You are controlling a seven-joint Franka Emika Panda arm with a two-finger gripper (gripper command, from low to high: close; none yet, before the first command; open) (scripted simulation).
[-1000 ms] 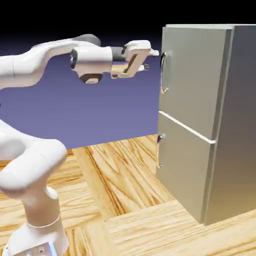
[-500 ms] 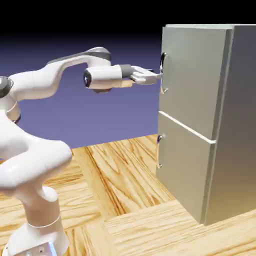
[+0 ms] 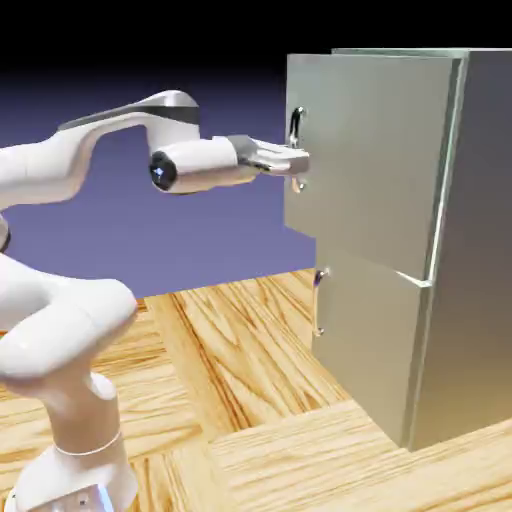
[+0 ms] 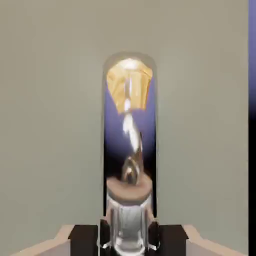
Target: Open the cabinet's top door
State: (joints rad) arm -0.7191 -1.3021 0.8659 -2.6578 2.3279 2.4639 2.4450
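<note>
A simulated scene, not a real room: a plain blue-violet backdrop [image 3: 230, 240] fades to black along the top of the frame. Large swirling wood grain [image 3: 240, 350] covers the surface at lower left and bottom. A grey fridge-like cabinet [image 3: 375, 160] at right gives a faint kitchen touch.

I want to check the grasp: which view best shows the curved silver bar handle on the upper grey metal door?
The hand view: the curved silver handle fills the space between the grey fingertips. The exterior view shows its ends, the gripper covering its middle.
</note>
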